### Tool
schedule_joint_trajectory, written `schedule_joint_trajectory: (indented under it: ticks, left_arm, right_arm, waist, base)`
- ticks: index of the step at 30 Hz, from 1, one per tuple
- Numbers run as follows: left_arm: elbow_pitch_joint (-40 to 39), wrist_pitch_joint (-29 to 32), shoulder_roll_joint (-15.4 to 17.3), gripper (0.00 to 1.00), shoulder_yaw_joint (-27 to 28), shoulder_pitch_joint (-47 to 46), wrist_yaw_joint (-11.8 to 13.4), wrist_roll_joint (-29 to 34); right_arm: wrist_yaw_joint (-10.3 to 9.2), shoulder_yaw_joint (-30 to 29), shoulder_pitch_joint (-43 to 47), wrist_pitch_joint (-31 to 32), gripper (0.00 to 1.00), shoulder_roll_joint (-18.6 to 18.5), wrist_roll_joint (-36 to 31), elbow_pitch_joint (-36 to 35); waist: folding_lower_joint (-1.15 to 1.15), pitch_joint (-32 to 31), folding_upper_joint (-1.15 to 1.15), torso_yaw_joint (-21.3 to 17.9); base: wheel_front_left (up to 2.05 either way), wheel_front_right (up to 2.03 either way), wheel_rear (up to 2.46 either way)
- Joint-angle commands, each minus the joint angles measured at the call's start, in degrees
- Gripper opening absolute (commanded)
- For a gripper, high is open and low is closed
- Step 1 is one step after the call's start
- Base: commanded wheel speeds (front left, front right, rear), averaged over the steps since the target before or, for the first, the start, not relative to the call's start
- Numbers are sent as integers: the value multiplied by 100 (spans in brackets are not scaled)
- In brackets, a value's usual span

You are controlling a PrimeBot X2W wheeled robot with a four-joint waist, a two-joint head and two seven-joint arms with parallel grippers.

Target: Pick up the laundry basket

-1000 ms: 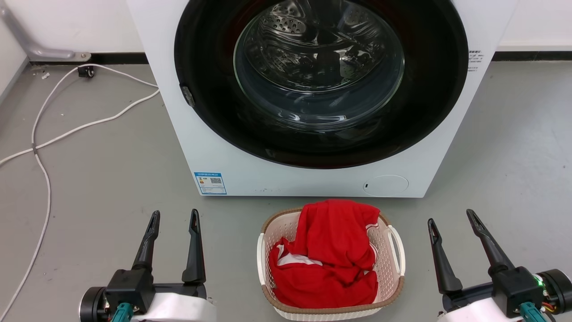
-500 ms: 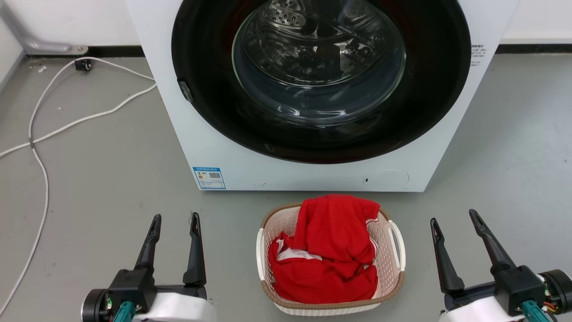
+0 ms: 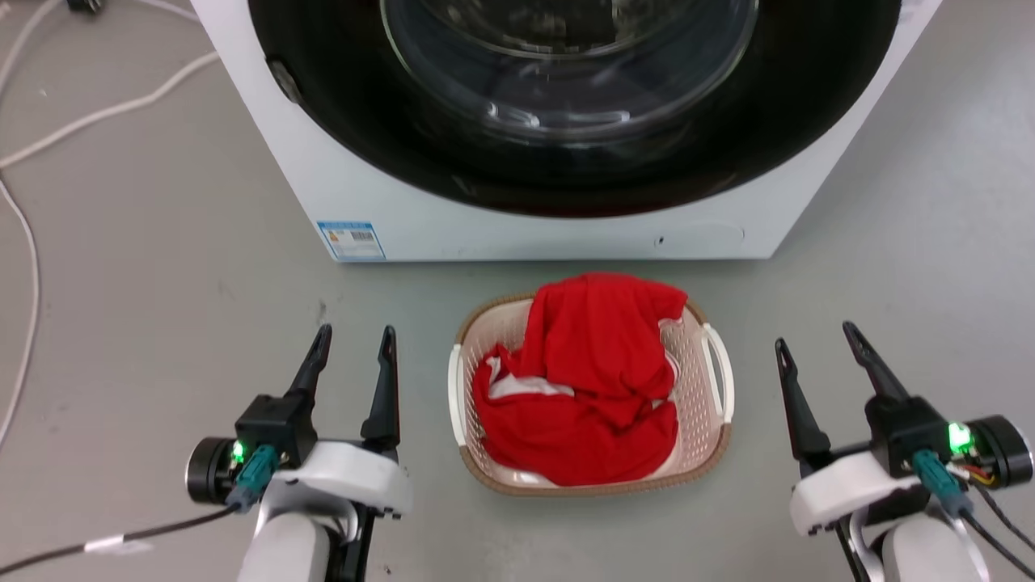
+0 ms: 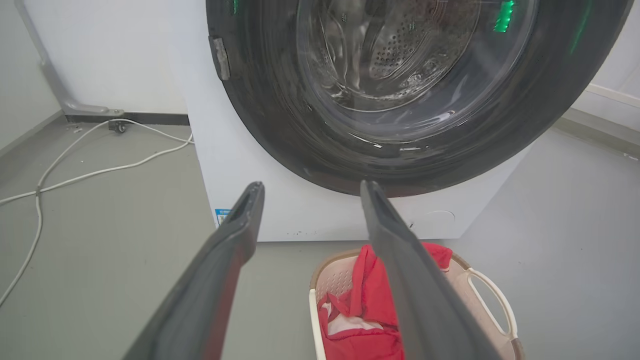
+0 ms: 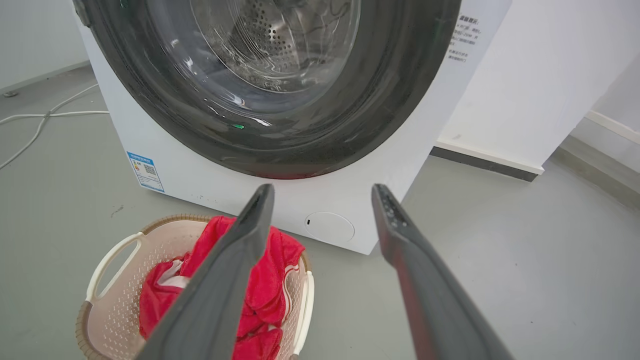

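The white washing machine point(image 3: 501, 234) takes up the upper middle of the head view, and its dark round door ring and glass run off the top edge. Grey floor point(image 3: 162, 267) spreads on both sides of it and down to the bottom edge. The laundry basket point(image 3: 699, 404) stands upright on the floor at the centre of the frame. It is just below the machine's front and apart from it, with a white loop handle point(image 3: 720, 368) on each side. A red garment point(image 3: 582, 380) with white trim is heaped inside and rises above the brown rim at the upper end.

The left gripper point(image 3: 356, 330) is at the lower left. Its two dark fingers are spread and empty, pointing up the frame, near the basket's left side without touching it. The right gripper point(image 3: 815, 335) is at the lower right, also spread and empty, a little farther from the basket's right handle.

White cables point(image 3: 97, 113) trail over the floor at the upper left. A small blue label point(image 3: 351, 239) sits at the machine's lower left corner.
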Motion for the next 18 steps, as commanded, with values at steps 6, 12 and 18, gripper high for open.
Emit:
schedule_joint_trajectory:
  ticks: [6, 12, 18]
  left_arm:
    - [850, -16, 4, 100, -55, -801, -142, 30]
    - [1639, -15, 6, 100, -95, -1533, -241, 157]
    - [2296, -15, 18, 100, -100, -2291, -296, 334]
  right_arm:
    - [-4, -119, -741, -11, 100, 8, -257, 574]
    - [-4, -130, -1371, -10, 100, 7, -429, 1065]
    - [-4, -139, -2017, -11, 100, 6, -501, 1700]
  waist:
    - [-1, 856, 0, -105]
    - [-1, 1498, 0, -150]
    - [-1, 2111, 0, -161]
  base:
    - [0, 0, 0]
    - [0, 0, 0]
    - [0, 0, 0]
